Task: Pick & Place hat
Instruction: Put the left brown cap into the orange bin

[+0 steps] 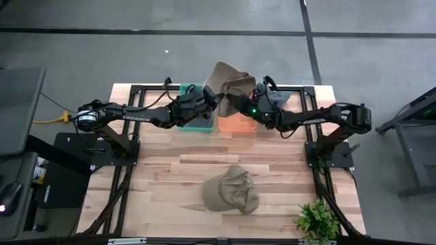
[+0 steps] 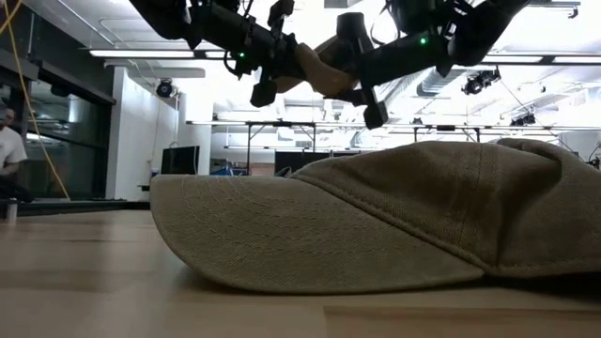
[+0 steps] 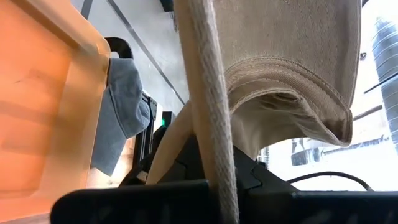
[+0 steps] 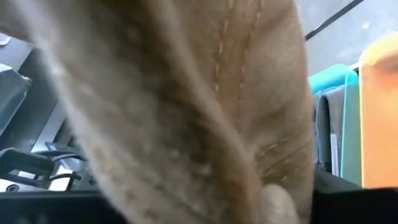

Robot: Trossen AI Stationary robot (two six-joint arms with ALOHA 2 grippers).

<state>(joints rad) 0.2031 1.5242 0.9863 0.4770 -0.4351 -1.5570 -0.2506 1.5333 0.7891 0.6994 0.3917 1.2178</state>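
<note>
Overhead view: two dark arms meeting at the far edge of a wooden table (image 1: pixel 177 177), above two bins. Tan cap (image 1: pixel 228 78) held aloft between the two grippers, over the boundary of the teal bin (image 1: pixel 194 126) and the orange bin (image 1: pixel 235 124). Left gripper (image 1: pixel 216 100) reaching in from the left, clamped fully on the cap's fabric; in the left wrist view, a band of tan webbing and the stitched brim pinched at the fingers. Right gripper (image 1: pixel 234 102) reaching in from the right, against the same cap; right wrist view filled by tan cloth, so fingers hidden; gripper partly open and closing. Grey cap (image 1: pixel 279 97) draped at the far right of the orange bin, also visible hanging beside the orange wall in the left wrist view (image 3: pixel 121 118).

Second tan cap (image 1: pixel 231 190) lying flat on the near half of the table, well apart from both grippers, brim toward the left in the low view (image 2: pixel 376 221). Small green plant (image 1: pixel 315 221) at the near right corner of the table.

Low view: both grippers and the lifted cap high above the tabletop; a seated person (image 2: pixel 9 150) at the far left of the room.
</note>
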